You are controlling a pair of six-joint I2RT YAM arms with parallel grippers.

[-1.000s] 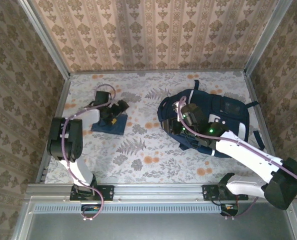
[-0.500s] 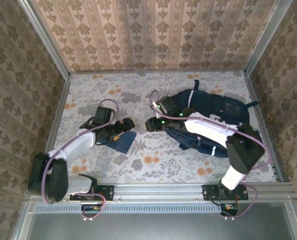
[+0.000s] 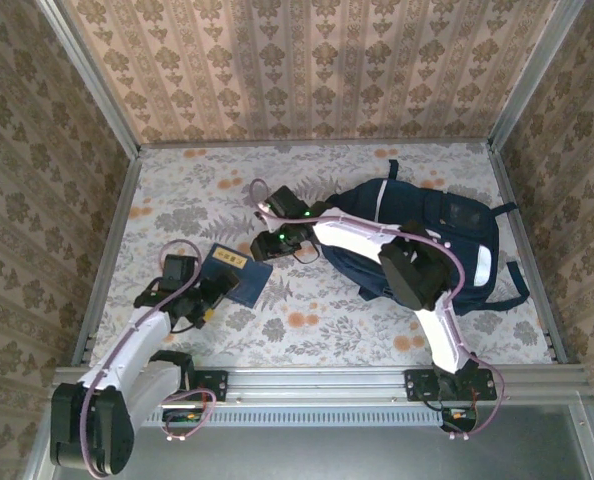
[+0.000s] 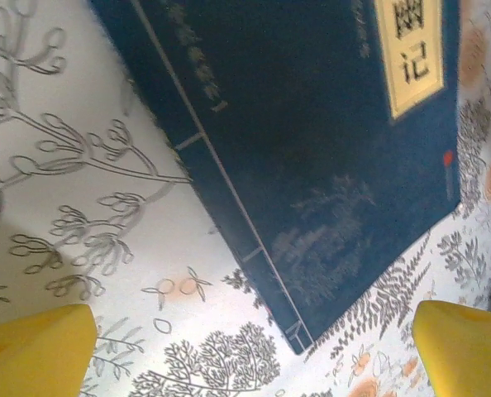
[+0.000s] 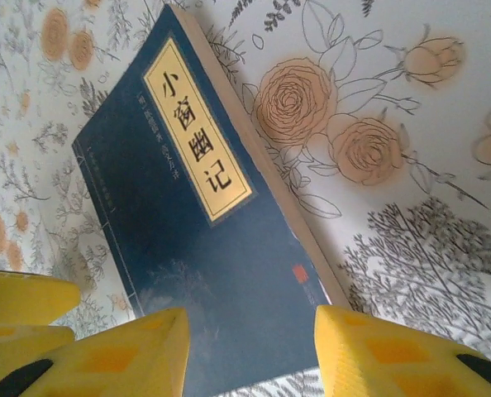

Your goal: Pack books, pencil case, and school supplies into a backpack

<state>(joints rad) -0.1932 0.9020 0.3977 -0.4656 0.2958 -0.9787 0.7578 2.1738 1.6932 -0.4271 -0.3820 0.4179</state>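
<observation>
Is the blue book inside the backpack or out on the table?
Out. The book lies flat and shut on the flowery table, yellow label facing up, left of the backpack.

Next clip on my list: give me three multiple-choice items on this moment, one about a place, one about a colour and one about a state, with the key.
1. Where does the blue book lie?
A. propped against the back wall
B. flat on the table, apart from the backpack
C. inside the backpack

2. What colour is the label on the book's cover?
A. red
B. green
C. yellow

3. How does the left gripper stand?
A. open, holding nothing
B. shut on the book
C. shut on a backpack strap

Key:
1 B: the top view shows the book on the floral tabletop, with bare cloth between it and the backpack.
2 C: the right wrist view shows a yellow strip with dark characters.
3 A: the left wrist view shows the fingers far apart above the book's corner.
</observation>
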